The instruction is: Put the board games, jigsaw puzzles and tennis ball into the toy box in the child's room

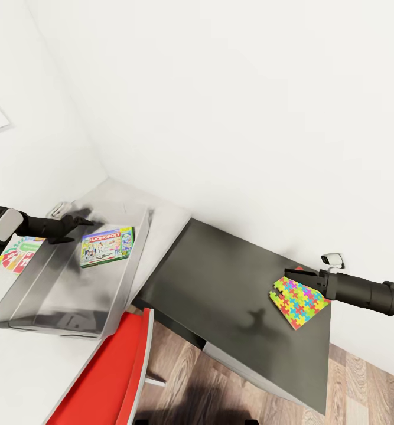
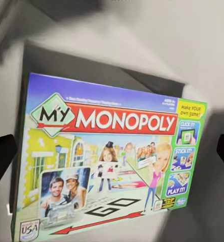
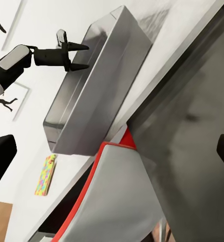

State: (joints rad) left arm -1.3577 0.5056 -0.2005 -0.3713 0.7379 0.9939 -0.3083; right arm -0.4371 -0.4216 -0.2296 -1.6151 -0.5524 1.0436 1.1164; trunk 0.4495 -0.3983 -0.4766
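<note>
The light grey toy box [image 1: 49, 295] stands on the pale table [image 1: 25, 366], with a Monopoly board game [image 1: 107, 246] lying flat inside it. My left gripper [image 1: 81, 227] hovers open just above the box's far end, and its wrist view looks straight down on the game [image 2: 112, 156]. Out to the right, my right gripper [image 1: 296, 276] is open above the dark tabletop. A colourful jigsaw puzzle [image 1: 299, 302] sits right under its fingers, on the dark tabletop; whether they touch is unclear. A second puzzle [image 3: 45, 175] lies on the table past the box [image 3: 101, 85].
A flat red, green and white item [image 1: 18, 255] lies on the table beside the box, partly behind my left arm. A red chair [image 1: 111, 372] is pushed in at the table's front corner. Wood floor [image 1: 362, 383] runs below the dark tabletop.
</note>
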